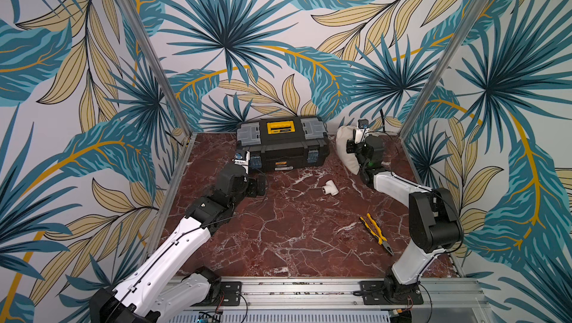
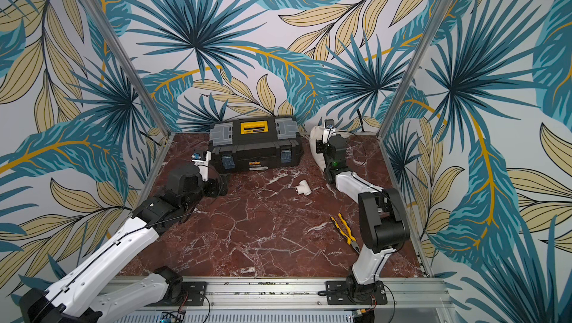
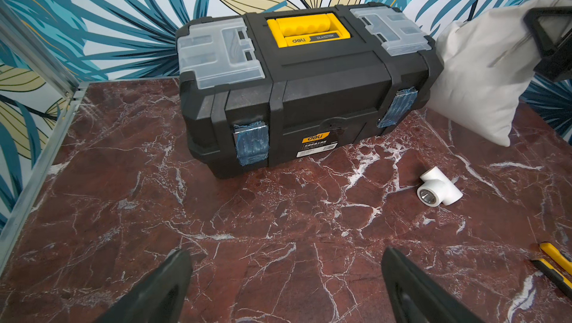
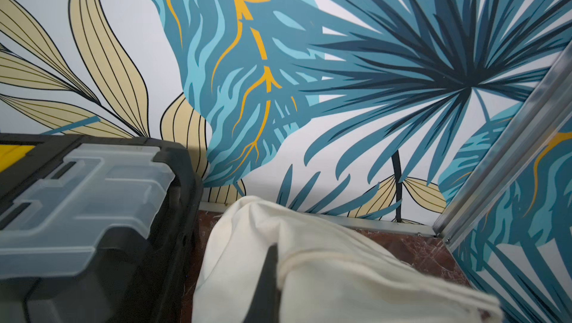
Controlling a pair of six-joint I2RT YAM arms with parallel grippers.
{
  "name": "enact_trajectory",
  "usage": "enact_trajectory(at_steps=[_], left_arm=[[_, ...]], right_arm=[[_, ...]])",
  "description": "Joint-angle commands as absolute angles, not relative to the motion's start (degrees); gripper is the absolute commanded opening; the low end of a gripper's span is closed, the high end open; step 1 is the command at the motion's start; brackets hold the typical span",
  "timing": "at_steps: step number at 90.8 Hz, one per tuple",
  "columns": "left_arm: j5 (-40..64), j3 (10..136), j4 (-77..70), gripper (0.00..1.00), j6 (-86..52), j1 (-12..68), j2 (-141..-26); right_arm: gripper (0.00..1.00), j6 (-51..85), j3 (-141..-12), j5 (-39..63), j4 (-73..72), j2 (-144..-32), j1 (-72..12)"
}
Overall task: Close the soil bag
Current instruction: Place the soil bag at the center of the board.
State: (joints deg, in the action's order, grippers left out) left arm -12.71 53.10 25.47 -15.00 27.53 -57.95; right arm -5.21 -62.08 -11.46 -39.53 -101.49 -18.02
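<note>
Near the tabletop's (image 1: 294, 238) far right corner, the right hand (image 4: 268, 278) sat pressed together against the soil bag (image 4: 340, 275), while the left hand (image 3: 286, 253) hovered spread before the toolbox (image 1: 280, 142).

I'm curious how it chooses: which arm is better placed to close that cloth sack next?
The right arm: its jaws are shut at the soil bag, apparently pinching cloth by the cord. The left arm hovers open-jawed by the toolbox, apart from the bag.
</note>
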Motion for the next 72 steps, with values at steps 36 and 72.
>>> enact_trajectory(at_steps=[36, 72], left_arm=[[-11.9, 49.1, 21.3, 1.0, -15.5, 27.2, -56.0], [-9.6, 48.5, 20.1, 1.0, -15.8, 27.2, -56.4]], right_arm=[[0.0, 5.1, -49.2, -8.9, -46.9, -98.5, -17.6], [0.44, 6.0, -48.8, -9.0, -38.2, -95.9, -16.8]])
